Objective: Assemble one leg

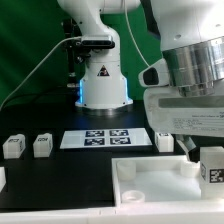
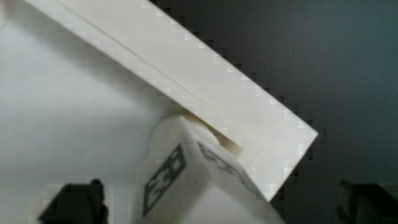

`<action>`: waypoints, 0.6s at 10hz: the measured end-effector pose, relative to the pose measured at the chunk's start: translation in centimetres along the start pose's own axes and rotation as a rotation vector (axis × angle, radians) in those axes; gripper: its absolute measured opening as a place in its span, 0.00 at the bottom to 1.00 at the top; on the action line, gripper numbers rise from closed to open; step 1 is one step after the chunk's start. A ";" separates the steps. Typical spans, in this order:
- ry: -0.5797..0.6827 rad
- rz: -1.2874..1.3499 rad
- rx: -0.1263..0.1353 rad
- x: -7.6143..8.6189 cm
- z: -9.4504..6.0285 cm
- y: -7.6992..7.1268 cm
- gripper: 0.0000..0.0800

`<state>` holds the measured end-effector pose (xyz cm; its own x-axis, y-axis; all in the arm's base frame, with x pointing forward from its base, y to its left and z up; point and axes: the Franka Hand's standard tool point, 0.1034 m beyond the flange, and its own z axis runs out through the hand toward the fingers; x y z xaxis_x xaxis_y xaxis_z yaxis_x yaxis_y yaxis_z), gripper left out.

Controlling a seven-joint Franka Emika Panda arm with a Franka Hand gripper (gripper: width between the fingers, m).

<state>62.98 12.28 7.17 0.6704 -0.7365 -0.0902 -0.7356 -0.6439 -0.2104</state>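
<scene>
One dark table (image 1: 40,115) carries every part, with a green backdrop (image 1: 125,15) and the arm's white base (image 1: 103,80) behind it. Nearest the camera lies the large white tray-like part (image 1: 150,185), its corner hole visible. Behind it, the marker board (image 1: 103,138) lies flat. Three loose blocks (image 1: 42,146) stand along that row. The leg (image 1: 211,166) stands upright at the tray's corner on the exterior view's right; whether it is seated there is unclear. The gripper (image 2: 217,205) has its fingers (image 2: 75,203) spread wide either side of the leg, not pinching it.
</scene>
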 end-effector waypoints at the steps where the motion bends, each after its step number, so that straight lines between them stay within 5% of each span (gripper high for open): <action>1: 0.004 -0.135 -0.006 0.0 0.0 0.0 0.81; 3: 0.090 -0.625 -0.091 -0.6 0.2 -0.8 0.81; 5: 0.123 -0.856 -0.124 -1.1 0.4 -1.2 0.78; 6: 0.128 -0.787 -0.120 -0.7 0.4 -1.0 0.56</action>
<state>63.27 13.54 7.10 0.9854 -0.0709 0.1547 -0.0623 -0.9963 -0.0592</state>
